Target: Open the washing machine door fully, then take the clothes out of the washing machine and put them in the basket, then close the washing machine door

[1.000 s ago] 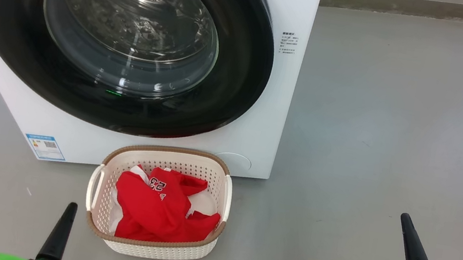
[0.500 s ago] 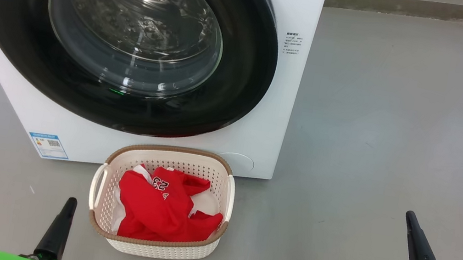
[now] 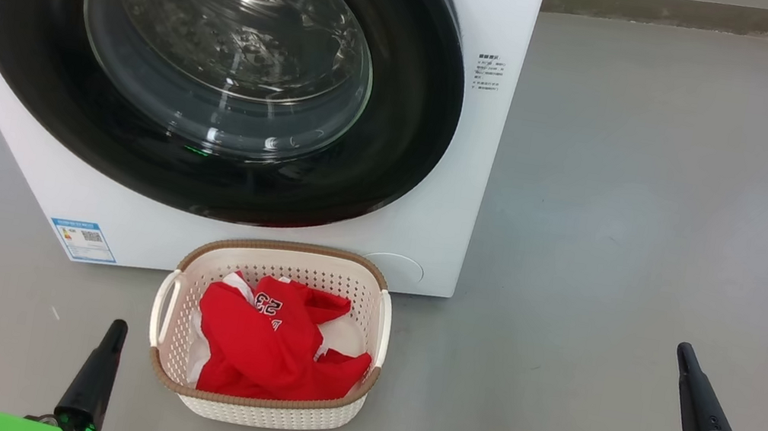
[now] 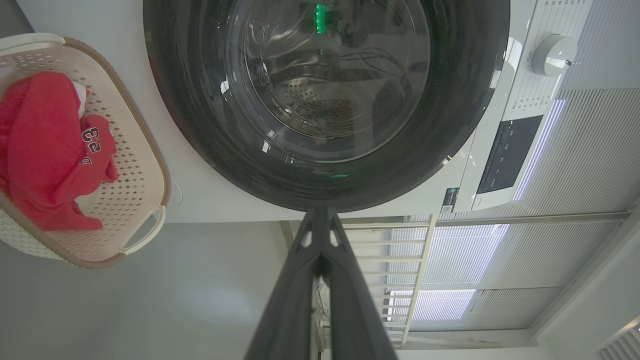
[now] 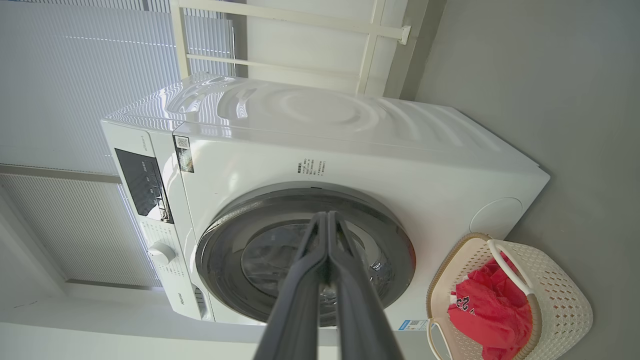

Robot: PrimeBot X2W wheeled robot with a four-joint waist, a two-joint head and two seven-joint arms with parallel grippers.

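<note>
The white washing machine point(image 3: 476, 145) fills the upper left of the head view, and its black-rimmed door point(image 3: 397, 133) lies shut against the front. Before it on the floor stands the cream basket point(image 3: 260, 415), holding the red and white clothes point(image 3: 265, 355). My left gripper point(image 3: 117, 327) is shut and empty at the lower left, just left of the basket. My right gripper point(image 3: 684, 351) is shut and empty at the lower right, far from the basket. The wrist views show each pair of fingers point(image 4: 320, 215) point(image 5: 327, 215) pressed together, pointing at the door point(image 4: 450, 125) point(image 5: 395, 240).
Bare grey floor point(image 3: 662, 213) stretches to the right of the machine up to a wall base. The control panel and dial point(image 4: 552, 50) sit above the door. Window blinds point(image 5: 75, 75) stand behind the machine.
The whole head view has shifted slightly, so the camera moved. Both grippers have barely moved and stay shut.
</note>
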